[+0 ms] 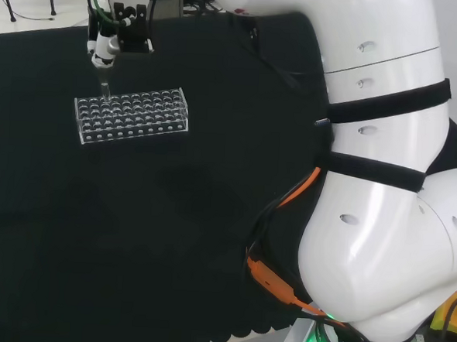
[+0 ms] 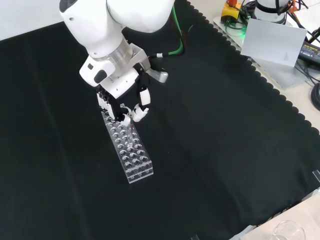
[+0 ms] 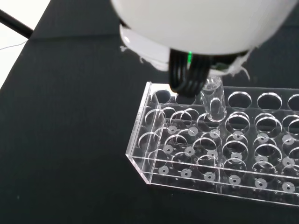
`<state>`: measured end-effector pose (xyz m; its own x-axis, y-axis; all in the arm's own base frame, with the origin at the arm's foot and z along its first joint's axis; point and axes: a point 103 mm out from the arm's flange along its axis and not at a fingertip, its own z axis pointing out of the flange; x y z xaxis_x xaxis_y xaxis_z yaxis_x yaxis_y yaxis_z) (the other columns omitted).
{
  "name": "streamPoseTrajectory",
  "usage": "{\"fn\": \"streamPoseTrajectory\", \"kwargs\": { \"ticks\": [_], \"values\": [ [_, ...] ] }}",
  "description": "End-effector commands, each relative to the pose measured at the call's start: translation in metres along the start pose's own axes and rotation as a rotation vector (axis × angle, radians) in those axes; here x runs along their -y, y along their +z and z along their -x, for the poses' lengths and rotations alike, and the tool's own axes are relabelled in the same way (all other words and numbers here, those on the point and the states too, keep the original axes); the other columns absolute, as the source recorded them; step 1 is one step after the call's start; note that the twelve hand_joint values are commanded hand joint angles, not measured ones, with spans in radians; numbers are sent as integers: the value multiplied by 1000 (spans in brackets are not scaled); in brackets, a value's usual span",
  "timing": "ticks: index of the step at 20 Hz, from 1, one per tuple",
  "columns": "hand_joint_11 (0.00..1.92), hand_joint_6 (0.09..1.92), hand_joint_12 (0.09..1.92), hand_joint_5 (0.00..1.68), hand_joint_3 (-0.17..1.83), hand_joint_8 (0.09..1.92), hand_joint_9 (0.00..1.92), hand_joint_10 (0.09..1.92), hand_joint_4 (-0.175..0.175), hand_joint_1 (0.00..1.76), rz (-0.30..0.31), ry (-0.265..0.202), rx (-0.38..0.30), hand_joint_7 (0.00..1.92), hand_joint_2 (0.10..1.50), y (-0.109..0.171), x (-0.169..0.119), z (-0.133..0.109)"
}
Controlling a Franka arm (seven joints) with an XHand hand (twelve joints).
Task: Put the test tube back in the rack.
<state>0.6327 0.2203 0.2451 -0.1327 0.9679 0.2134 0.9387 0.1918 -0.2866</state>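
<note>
A clear plastic rack (image 1: 131,115) with many holes lies on the black cloth. In the head view the hand (image 1: 106,46) hangs over the rack's far left corner. Its fingers are curled and pinch a clear test tube (image 1: 106,86) that points down. In the front view the hand (image 2: 125,106) sits over the far end of the rack (image 2: 132,154). The wrist view has the test tube (image 3: 214,100) slightly tilted, with its lower end inside a hole near the end of the rack (image 3: 154,154). A blurred white part of the hand (image 3: 201,28) is just above it.
The arm's big white links (image 1: 376,164) stand at the right of the head view. In the front view a clear glass vessel (image 2: 288,232) stands off the cloth at the near right, and a grey box (image 2: 280,47) and cables lie beyond the scalloped edge.
</note>
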Motion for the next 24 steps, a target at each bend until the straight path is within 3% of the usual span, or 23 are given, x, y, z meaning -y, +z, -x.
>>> {"fn": "streamPoseTrajectory", "kwargs": {
  "ticks": [1,9,16,24],
  "values": [
    [1092,589,1247,1374,958,465,1316,682,-175,1452,-12,2,-5,1550,421,5,-3,0],
    [1091,589,1247,1374,958,465,1316,682,-175,1452,-22,-5,2,1550,421,10,-7,-1],
    [1091,589,1247,1374,957,465,1315,682,-175,1452,-4,12,-47,1550,422,24,-13,5],
    [1091,589,1247,1374,957,465,1315,682,-175,1452,-8,13,-50,1550,422,34,-20,7]
  ]
}}
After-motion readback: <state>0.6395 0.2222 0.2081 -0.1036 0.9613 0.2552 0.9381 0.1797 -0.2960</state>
